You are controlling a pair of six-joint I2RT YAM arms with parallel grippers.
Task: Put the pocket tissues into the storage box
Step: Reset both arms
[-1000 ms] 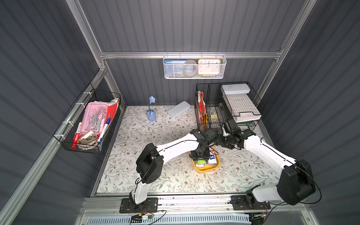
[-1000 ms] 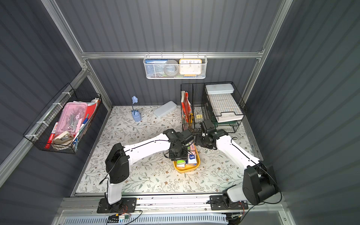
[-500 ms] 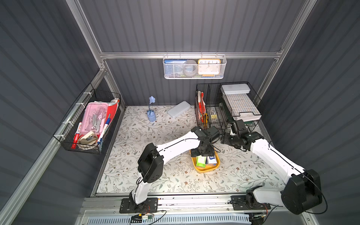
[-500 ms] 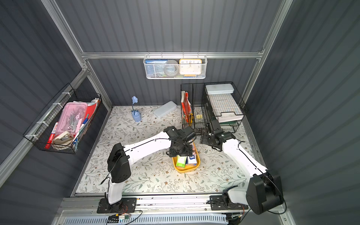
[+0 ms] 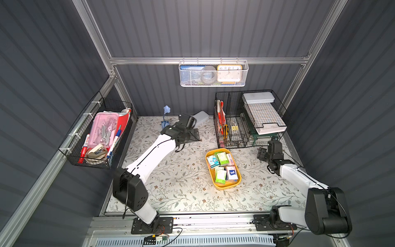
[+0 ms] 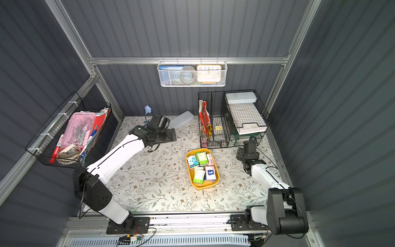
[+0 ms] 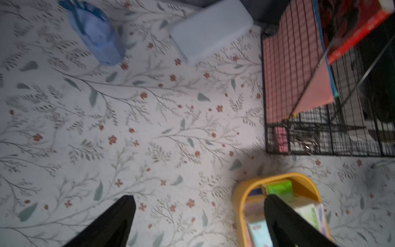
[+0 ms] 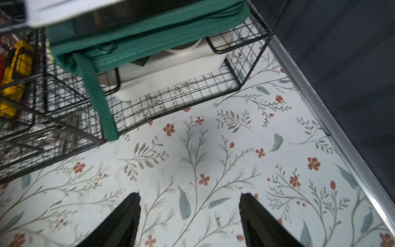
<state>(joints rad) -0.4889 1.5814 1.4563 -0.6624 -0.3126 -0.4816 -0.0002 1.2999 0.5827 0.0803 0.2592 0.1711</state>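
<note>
While the pocket tissues [image 5: 222, 159] lie packed together inside the storage box [image 5: 226, 187], both claws hang away from it with nothing in them. The box is a shallow yellow tray that sits on the floral-covered desk [image 5: 181, 181], right of its middle in both top views. Green, pale teal, pink and dark blue packets show in it, side by side and partly overlapping.

Just behind the box stands a black wire organiser [image 5: 235, 128] holding red folders, a yellow knife, binder clips and a checked tray.

The left claw [image 7: 199, 197] is spread wide above bare desk. In a top view it [image 5: 192, 133] hovers toward the back of the desk, well apart from the box and near a long grey-white pencil case [image 5: 201, 116] and a small blue flower-shaped ornament [image 5: 166, 119]. In the left wrist view one of its fingers [image 7: 284, 222] crosses in front of the box's end.

The right claw [image 8: 190, 195] is also spread, over the floral pattern beside the organiser's front corner, where a green strap [image 8: 96, 92] hangs down.

A white mesh basket [image 5: 213, 81] with a clock hangs on the back wall, and a black wire basket [image 5: 94, 158] of stationery hangs on the left wall.
</note>
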